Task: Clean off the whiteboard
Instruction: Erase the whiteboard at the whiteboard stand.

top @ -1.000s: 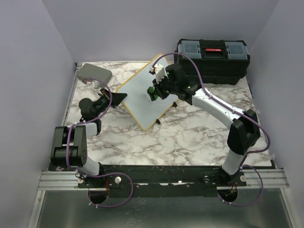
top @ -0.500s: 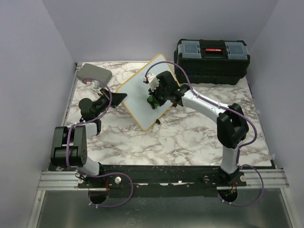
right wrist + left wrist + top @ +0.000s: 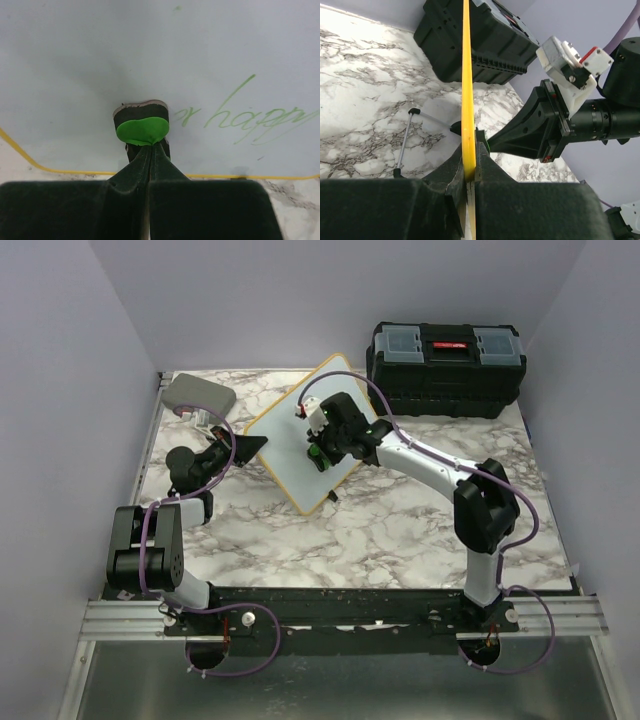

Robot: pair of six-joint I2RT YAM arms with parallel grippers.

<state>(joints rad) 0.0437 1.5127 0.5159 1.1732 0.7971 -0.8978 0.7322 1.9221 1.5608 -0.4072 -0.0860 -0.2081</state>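
The whiteboard, white with a yellow-wood frame, stands tilted at the table's middle back. My left gripper is shut on its left edge; in the left wrist view the yellow frame runs up from between the fingers. My right gripper is shut on a green-topped eraser and presses its black felt against the board face. Green handwriting reading "happy" lies to the eraser's right.
A black toolbox stands at the back right, also behind the board in the left wrist view. A grey rounded case lies at the back left. The board's wire stand rests on the marble table.
My right gripper has moved the eraser downward. The left gripper and the board have stayed put.
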